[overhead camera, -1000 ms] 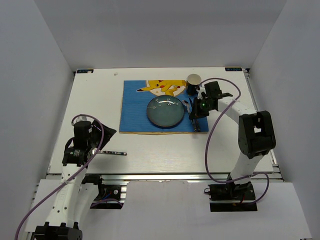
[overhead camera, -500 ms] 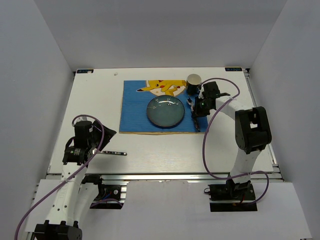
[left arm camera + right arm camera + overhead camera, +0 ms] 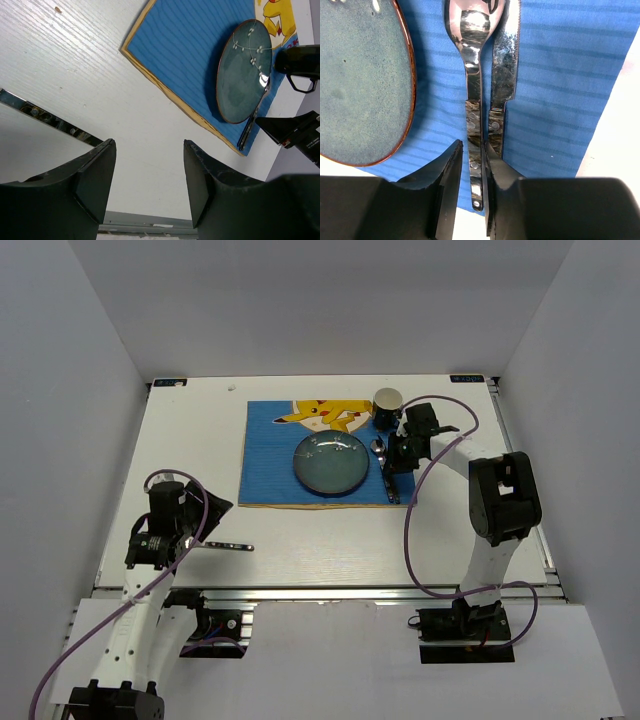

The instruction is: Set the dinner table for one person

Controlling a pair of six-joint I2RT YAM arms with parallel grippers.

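Note:
On the white dinner table (image 3: 300, 540) lies a blue placemat (image 3: 268, 455) with a dark blue-green plate (image 3: 330, 462) on it. A spoon (image 3: 474, 75) and a knife (image 3: 503, 65) lie side by side on the mat, just right of the plate. My right gripper (image 3: 472, 145) is low over the mat and slightly open. The spoon's handle lies between its jaws, against the right finger, with a gap to the left finger. In the top view the right gripper (image 3: 390, 468) is beside the plate. My left gripper (image 3: 147, 142) is open and empty above bare table near the front left (image 3: 213, 510).
A cup (image 3: 388, 400) stands on the mat's far right corner, close behind my right wrist. A fork (image 3: 228, 545) lies on the table right of my left gripper, near the front metal rail (image 3: 45, 115). White walls enclose the table on three sides.
My right gripper has moved a little lower, and the spoon now lies flat on the mat beside the knife. The left arm has not moved.

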